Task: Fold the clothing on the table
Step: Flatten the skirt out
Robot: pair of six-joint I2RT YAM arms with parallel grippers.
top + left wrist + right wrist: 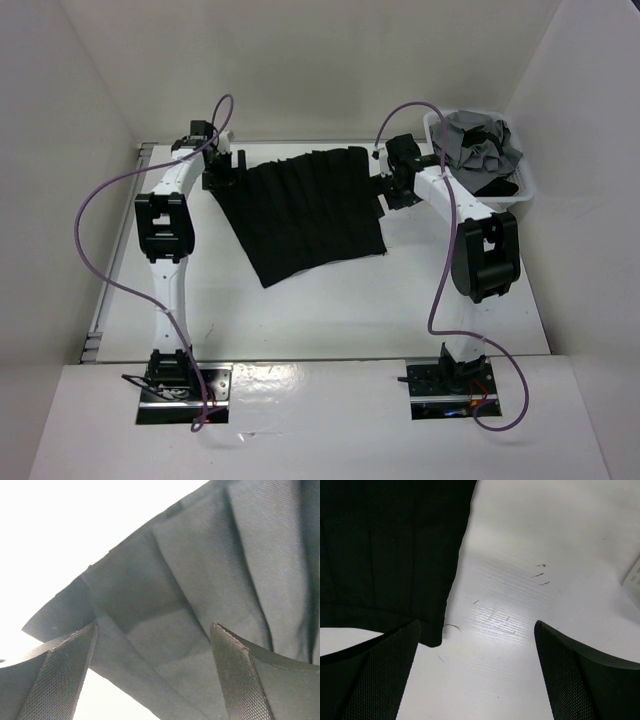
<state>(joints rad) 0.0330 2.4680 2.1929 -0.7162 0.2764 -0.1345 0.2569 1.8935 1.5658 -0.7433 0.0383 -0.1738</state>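
Note:
The black clothing (305, 210) lies spread flat on the white table (330, 310), ribbed with pleats and narrower toward the front. My left gripper (222, 170) sits at its far left corner, open. In the left wrist view the pleated clothing (225, 570) fills the space under and between my open left gripper (154, 626), with one edge running across the bare white surface. My right gripper (388, 185) stands open at the garment's right edge. In the right wrist view the clothing (390, 550) ends in a corner by the left finger (380, 675), and only bare table (520, 555) lies inside the right gripper (477, 623).
A white plastic basket (527, 195) stands at the back right and holds a grey garment (480, 140) and some dark cloth. A metal rail (100, 310) runs along the table's left edge. White walls enclose the left, back and right sides.

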